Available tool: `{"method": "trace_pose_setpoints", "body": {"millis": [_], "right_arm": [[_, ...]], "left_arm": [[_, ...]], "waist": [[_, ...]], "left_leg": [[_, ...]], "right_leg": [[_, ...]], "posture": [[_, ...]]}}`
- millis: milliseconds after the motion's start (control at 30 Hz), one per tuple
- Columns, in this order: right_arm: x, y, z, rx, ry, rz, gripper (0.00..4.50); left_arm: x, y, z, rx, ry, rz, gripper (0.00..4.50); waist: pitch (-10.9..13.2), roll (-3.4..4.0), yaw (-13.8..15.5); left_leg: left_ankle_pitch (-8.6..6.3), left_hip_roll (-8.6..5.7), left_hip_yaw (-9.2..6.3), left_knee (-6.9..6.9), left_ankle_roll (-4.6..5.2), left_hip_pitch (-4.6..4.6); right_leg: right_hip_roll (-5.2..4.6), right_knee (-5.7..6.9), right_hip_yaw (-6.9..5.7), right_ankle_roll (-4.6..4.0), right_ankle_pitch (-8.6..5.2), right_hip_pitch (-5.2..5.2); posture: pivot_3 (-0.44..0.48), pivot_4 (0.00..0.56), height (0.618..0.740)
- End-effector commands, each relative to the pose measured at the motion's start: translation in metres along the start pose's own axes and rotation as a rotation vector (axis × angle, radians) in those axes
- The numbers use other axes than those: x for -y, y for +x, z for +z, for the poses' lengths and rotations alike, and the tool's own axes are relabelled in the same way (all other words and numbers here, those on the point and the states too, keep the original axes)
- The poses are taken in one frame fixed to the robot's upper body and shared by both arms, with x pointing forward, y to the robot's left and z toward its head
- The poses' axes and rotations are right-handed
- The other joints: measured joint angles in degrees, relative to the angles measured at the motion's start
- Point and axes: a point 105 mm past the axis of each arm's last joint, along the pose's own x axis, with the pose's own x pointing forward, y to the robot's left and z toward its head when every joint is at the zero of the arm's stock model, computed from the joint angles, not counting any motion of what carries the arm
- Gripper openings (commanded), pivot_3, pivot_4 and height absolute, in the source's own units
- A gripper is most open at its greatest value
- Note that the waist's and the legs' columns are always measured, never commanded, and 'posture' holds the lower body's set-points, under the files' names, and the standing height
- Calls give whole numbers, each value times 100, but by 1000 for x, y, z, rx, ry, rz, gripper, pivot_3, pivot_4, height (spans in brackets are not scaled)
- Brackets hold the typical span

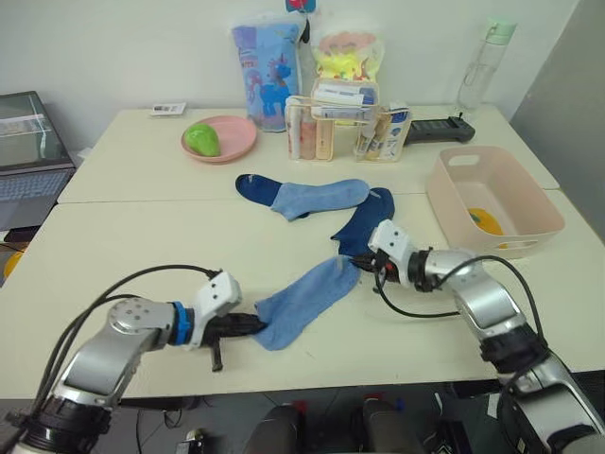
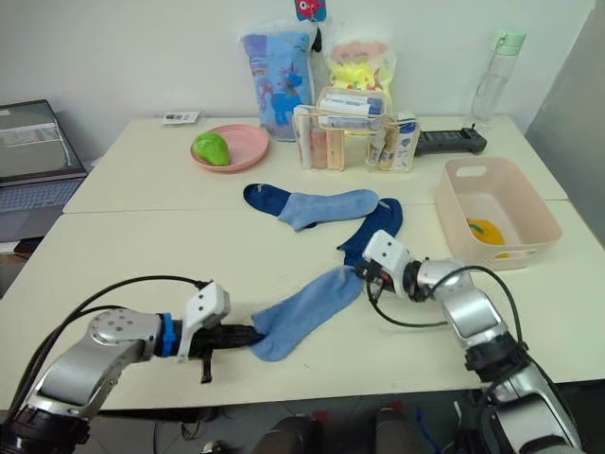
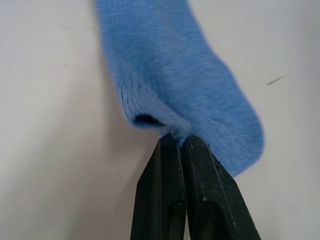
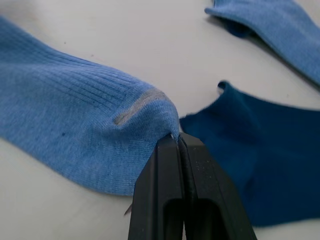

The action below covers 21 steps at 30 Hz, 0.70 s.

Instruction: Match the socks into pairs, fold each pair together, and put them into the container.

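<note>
While the left gripper (image 1: 253,324) pinches one end of a light blue sock (image 1: 307,301) near the table's (image 1: 113,246) front edge, the right gripper (image 1: 362,270) clamps the other end, just beside a navy sock (image 1: 363,225). Both grips catch only a nip of knit, which could slip free under tension. Far right sits the pink container (image 1: 492,194).

Two pale tables (image 1: 142,246) stand pushed together with a thin gap between them, the far one against a plain white wall (image 1: 123,47), and a grey laptop (image 1: 28,156) sits at the far left.
</note>
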Motion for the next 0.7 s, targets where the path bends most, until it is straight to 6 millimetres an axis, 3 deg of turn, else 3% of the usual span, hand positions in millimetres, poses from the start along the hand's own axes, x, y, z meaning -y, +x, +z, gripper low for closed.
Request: {"method": "trace_pose_setpoints", "body": {"millis": [33, 200, 533, 667, 700], "right_arm": [[3, 21, 15, 19, -81, 39, 21], [7, 45, 29, 51, -138, 72, 21], [-15, 70, 49, 136, -175, 165, 21], [-17, 71, 49, 154, -184, 165, 0], [-18, 70, 49, 158, -183, 172, 213]], "left_arm": [[18, 15, 17, 76, -42, -20, 0], [33, 32, 20, 113, -109, -17, 0], [35, 50, 24, 189, -219, 25, 0], [38, 51, 23, 197, -234, 12, 987], [38, 49, 23, 197, -232, 10, 1331]], "waist": [[0, 1, -6], [0, 0, -19], [0, 0, -19], [0, 1, -20], [0, 1, -20]], "left_leg": [[0, 0, 3, 0, 0, 2], [1, 1, 3, 0, -1, 2], [1, 0, 1, 2, -2, 3], [1, 0, 1, 3, -3, 4], [1, 0, 1, 2, -3, 5]], "right_leg": [[0, 0, 3, 0, 0, 1], [2, 4, 2, 0, 0, -2], [2, 4, 1, 0, 0, -1], [2, 4, 0, 0, 0, 0], [2, 4, 0, 0, 0, 0]], "posture": [[0, 150, 740], [0, 150, 740], [0, 150, 740], [0, 150, 740], [0, 150, 740]]}}
